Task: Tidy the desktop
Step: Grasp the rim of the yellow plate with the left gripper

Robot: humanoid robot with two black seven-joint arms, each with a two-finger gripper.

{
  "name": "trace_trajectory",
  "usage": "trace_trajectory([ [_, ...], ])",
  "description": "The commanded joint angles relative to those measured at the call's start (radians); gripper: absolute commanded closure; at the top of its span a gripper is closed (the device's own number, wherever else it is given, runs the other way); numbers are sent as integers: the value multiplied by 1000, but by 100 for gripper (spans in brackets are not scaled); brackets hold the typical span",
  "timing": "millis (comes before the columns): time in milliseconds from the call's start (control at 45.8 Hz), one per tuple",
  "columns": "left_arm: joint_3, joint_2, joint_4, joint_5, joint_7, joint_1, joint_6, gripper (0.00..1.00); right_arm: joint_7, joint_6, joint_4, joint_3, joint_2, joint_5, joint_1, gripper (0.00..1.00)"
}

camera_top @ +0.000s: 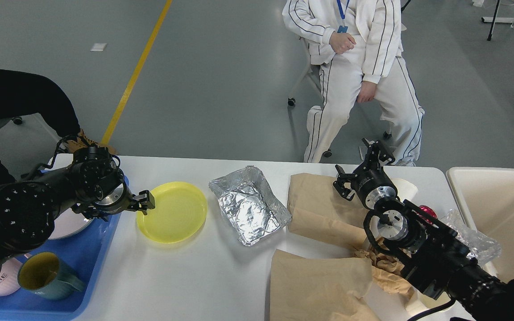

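The white desktop (221, 267) carries a yellow plate (172, 213), a crumpled foil tray (249, 206), and two brown paper bags (321, 207) (319, 285). My left gripper (116, 208) hangs over the right edge of the blue tray (83, 263). It is open and holds nothing, and one of its fingers (146, 199) is at the yellow plate's left rim. My right gripper (358, 164) stands open and empty above the far end of the upper paper bag.
The blue tray holds a white plate (65, 225), a teal mug (45, 276) and a pink mug (2, 283). Crumpled paper (384, 265), a white cup (408, 187), a red item (427, 210) and clear plastic (473, 240) lie at the right. A beige bin (502, 209) adjoins. Two people sit beyond the desktop.
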Motion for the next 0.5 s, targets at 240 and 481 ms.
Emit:
trace_trajectory([
  [240, -26, -17, 0, 0, 0, 43, 125, 4, 0, 0, 0, 0, 0, 1, 0, 0],
  [481, -100, -18, 0, 0, -1, 70, 142, 4, 0, 0, 0, 0, 0, -1, 0, 0],
])
